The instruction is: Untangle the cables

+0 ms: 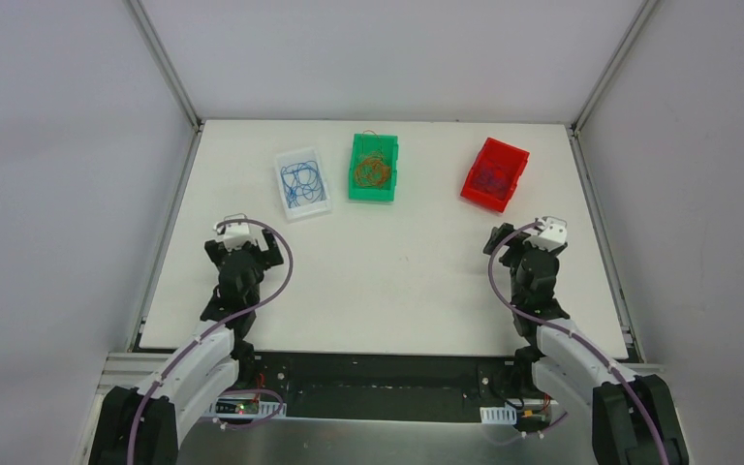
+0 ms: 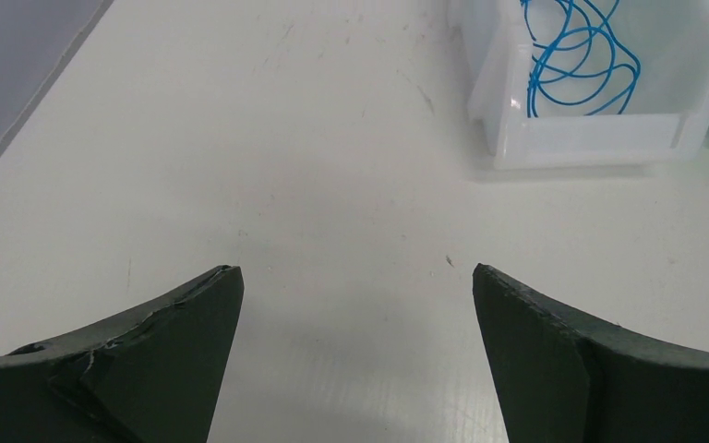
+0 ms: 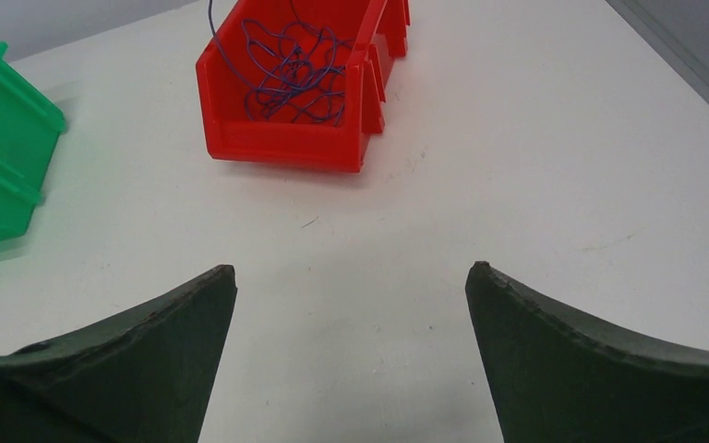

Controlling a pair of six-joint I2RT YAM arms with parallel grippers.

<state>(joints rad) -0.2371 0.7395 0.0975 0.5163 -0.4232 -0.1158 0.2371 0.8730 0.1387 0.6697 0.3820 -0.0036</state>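
Both pincers released: left gripper [image 2: 355, 272] and right gripper [image 3: 351, 268] have jaws spread wide, nothing between them, hovering over bare white table [image 1: 397, 281], left at roughly 8 o'clock of table centre, right at 4 o'clock. Outward from there: the cables sit in three small plastic bins along the far side. Thin blue wires [image 2: 572, 55] are in the translucent white bin [image 2: 600, 143] at 11 o'clock, orange-red wires [image 1: 372, 170] in the green bin [image 1: 373, 194] at 12, dark purple wires [image 3: 291, 78] in the red bin [image 3: 277, 143] at 1. My read: colours are separated, one per bin, no strand loose on the table, so the job looks essentially done. The purple lot looks snarled in its bin, which may be all that's left. No true long axis on any bundle, all are loose coils lying flat. The bins run roughly 12-to-6, white skewed toward 11-to-5, red toward 1-to-7.
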